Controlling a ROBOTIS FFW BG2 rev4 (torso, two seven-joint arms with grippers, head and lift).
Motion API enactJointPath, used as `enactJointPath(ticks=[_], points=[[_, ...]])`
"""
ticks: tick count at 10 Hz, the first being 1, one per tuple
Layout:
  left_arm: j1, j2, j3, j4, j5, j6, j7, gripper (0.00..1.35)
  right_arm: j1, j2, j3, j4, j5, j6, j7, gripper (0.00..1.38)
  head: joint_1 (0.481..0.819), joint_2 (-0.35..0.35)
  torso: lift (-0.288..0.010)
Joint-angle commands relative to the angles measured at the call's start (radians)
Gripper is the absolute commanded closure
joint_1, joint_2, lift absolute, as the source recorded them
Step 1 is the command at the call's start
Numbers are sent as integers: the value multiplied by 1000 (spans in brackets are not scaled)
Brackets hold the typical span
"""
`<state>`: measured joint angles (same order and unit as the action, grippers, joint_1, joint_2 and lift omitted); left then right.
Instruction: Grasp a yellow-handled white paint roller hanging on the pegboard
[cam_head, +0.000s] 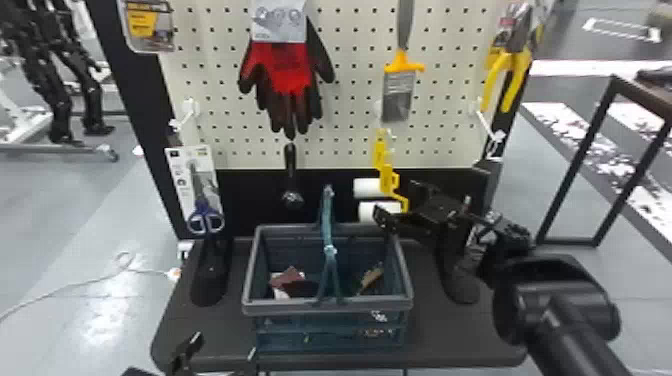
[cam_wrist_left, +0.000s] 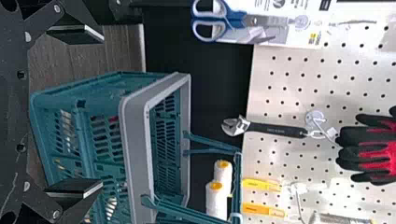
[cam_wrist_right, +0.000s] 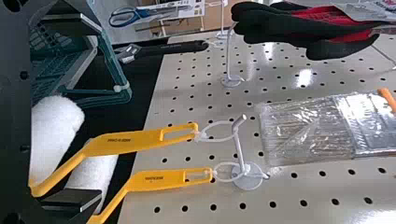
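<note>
Two white paint rollers (cam_head: 371, 200) hang side by side at the lower edge of the pegboard (cam_head: 350, 135), each on its own yellow handle (cam_head: 382, 162). The right wrist view shows both handles tied by white loops (cam_wrist_right: 219, 133) to one white peg. The left wrist view shows a yellow end cap on each roller.

The right gripper (cam_wrist_right: 93, 112) is right in front of the pegboard's lower edge. Its jaws are wide open, one of them in front of one roller, and no contact is visible. The left gripper (cam_wrist_left: 88, 112) sits well back from the pegboard, low over the near edge of the surface (cam_head: 450, 325). Its jaws are open and hold nothing, and they face the basket (cam_head: 327, 302).

Count on the pegboard:
- One red-and-black glove (cam_head: 285, 75), possibly a pair; I can't tell.
- One paintbrush (cam_head: 400, 85).
- One yellow-handled pliers (cam_head: 507, 70), at the right edge.
- One adjustable wrench (cam_head: 291, 175), below the glove.
- One packaged scissors (cam_head: 202, 200), at the lower left corner.

One teal basket with a grey rim stands in front of the pegboard. There are small items inside it, but I can't tell what they are.
</note>
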<state>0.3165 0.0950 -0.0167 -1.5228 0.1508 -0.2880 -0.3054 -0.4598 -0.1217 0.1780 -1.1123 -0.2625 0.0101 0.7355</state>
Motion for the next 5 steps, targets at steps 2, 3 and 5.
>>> enactJointPath(ticks=[2,3,5], points=[[-34,-6,-17,32,3,1,-14,209,-88,-41,140,72,-101,5,-1,76,549,0,-100],[-51,-8,-25,46,3,3,-20,209,-125,-56,202,91,-133,5,-1,76,549,0,-100],[-85,-12,-34,72,3,3,-41,209,-160,-62,250,115,-178,5,-2,78,549,0,-100]])
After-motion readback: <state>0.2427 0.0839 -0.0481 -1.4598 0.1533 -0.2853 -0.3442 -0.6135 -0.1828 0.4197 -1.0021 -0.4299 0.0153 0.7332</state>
